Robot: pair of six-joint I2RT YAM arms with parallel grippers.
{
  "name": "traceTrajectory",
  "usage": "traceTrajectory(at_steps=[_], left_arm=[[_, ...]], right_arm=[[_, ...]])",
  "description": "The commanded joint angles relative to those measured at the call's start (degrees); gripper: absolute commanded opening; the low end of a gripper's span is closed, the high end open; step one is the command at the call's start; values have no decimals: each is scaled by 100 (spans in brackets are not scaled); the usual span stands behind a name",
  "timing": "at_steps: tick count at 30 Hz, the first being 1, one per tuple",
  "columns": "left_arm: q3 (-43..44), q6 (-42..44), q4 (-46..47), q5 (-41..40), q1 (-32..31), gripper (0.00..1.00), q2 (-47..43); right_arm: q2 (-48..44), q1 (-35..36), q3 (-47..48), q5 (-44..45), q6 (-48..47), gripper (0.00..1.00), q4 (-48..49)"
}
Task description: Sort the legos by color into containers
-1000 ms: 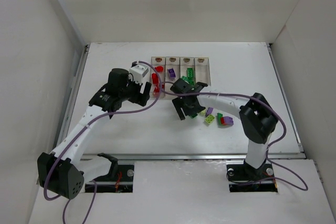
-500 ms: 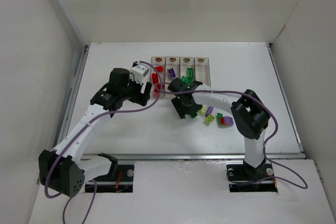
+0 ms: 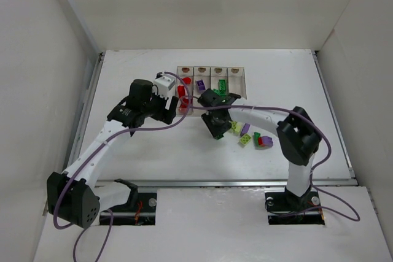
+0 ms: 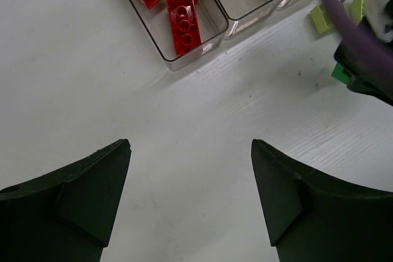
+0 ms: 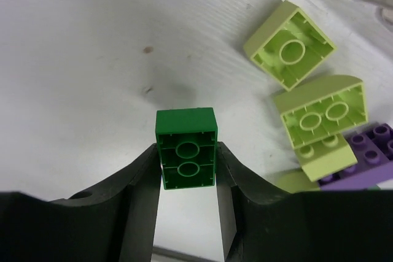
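The four joined clear containers (image 3: 238, 88) stand in a row at the back centre. The leftmost holds red legos (image 3: 182, 93), the second a purple one (image 3: 200, 84), the third dark green ones (image 3: 221, 84). My right gripper (image 3: 216, 128) is just in front of them, shut on a dark green lego (image 5: 186, 149) with its hollow underside towards the camera. Loose yellow-green (image 3: 236, 128), purple (image 3: 266, 141), red and green legos lie to its right. My left gripper (image 3: 169, 110) hangs open and empty over bare table (image 4: 190, 151), just left of the red container (image 4: 184, 62).
Two yellow-green legos (image 5: 290, 51) (image 5: 319, 111) and a purple one (image 5: 368, 151) lie close to the right of the held lego. White walls enclose the table on the left, back and right. A purple cable (image 3: 184, 110) loops between the two arms.
My right gripper has closed on the green lego, and its elbow has swung. My left arm has edged a little to the right.
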Motion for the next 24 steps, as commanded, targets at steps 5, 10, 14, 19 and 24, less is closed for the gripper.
traceTrajectory(at_steps=[5,10,14,19,24], left_arm=[[61,-14,168,-41,36,76,-41],[113,39,168,-199,36,76,12],[114,91,168,-401,36,76,65],[114,92,168,-533,36,76,65],[114,92,168,-533,36,78,179]], right_arm=[[-1205,-448,966,-68,337,10,661],[15,-1178,2319,204,461,10,453],[1097,-1495,3656,573,522,10,-155],[1625,-1601,4080,486,522,20,-86],[1705,-1653,4142,258,418,74,-85]])
